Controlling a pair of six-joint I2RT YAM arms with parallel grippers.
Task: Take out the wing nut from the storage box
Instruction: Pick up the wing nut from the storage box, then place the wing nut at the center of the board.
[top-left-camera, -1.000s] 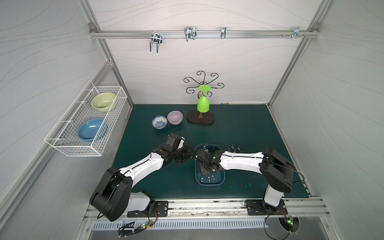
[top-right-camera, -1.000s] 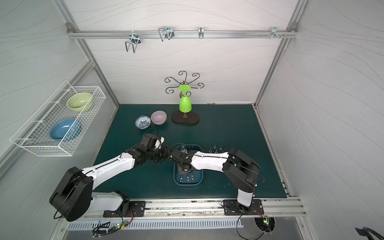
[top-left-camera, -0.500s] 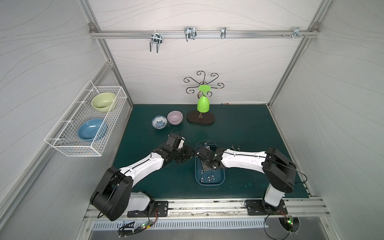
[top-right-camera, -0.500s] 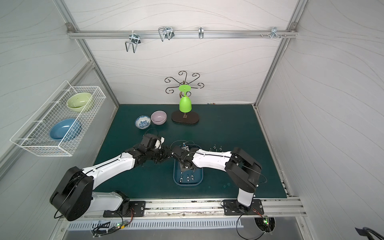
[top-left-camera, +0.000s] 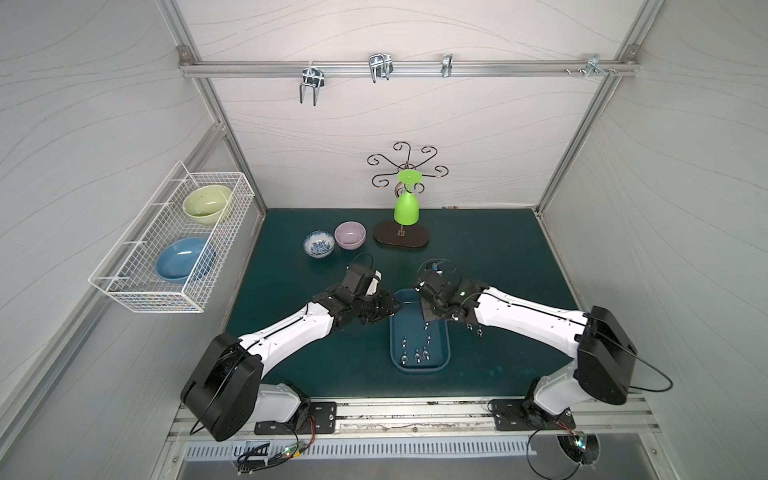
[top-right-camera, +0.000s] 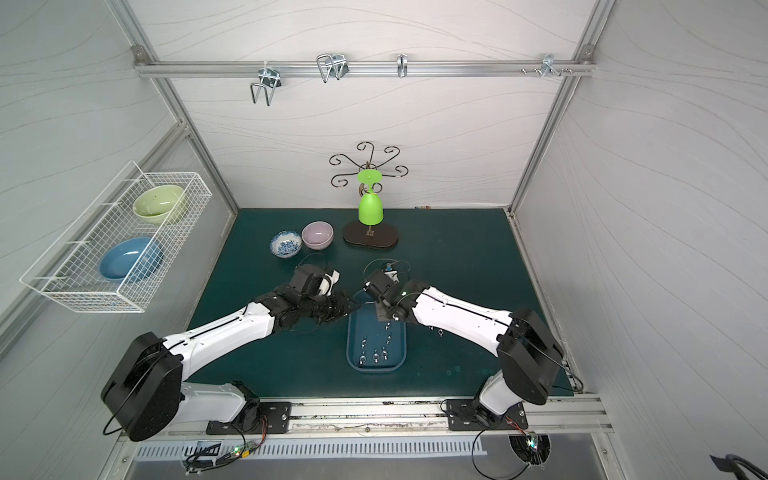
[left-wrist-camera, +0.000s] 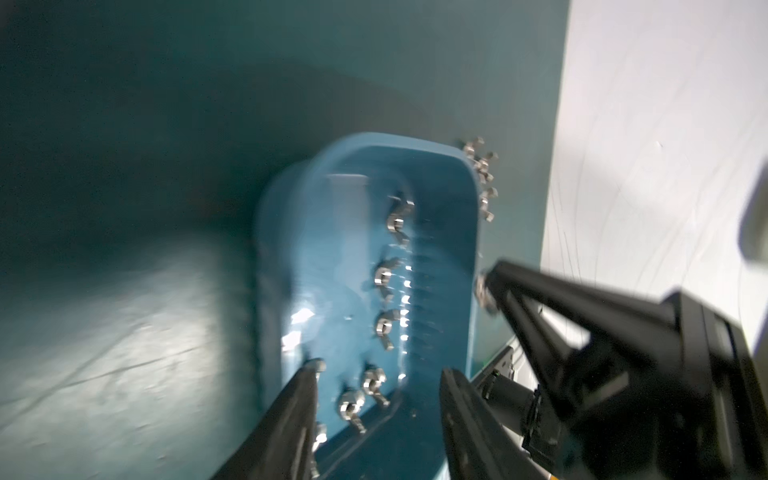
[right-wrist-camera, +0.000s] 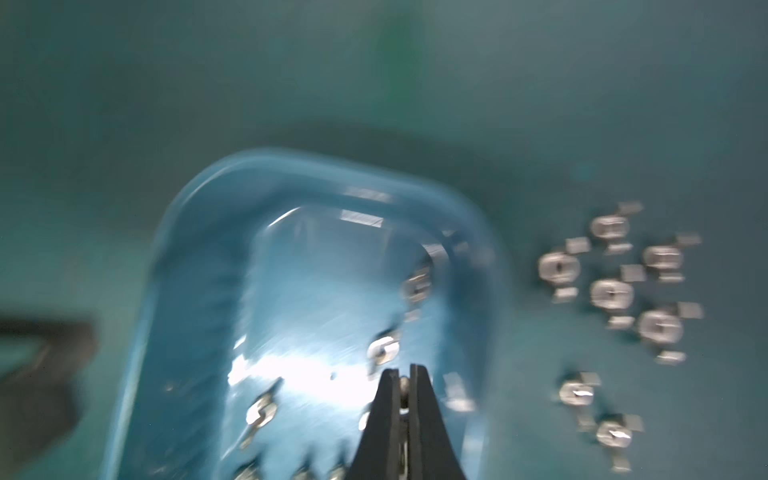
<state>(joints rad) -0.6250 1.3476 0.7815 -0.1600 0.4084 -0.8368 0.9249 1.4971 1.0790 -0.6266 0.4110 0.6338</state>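
The right end effector (right-wrist-camera: 401, 374) is pinching a small steel wing nut (right-wrist-camera: 402, 385) between nearly closed tips, holding it over the blue storage box (top-left-camera: 440, 345). Other wing nuts (left-wrist-camera: 384, 276) are lying on the box floor beneath and beside those tips. A cluster of loose nuts (right-wrist-camera: 611, 291) is sitting on the green surface (top-left-camera: 498, 257) past the box wall, off to that end effector's side. The left end effector (left-wrist-camera: 379, 374) is hovering half spread over the box's end, holding nothing. The nut is looking light, hard and slick to me. Through the blur I cannot tell which part is caught, but gripping flat across the body or a wing seems safest, since it could twist or pop free.
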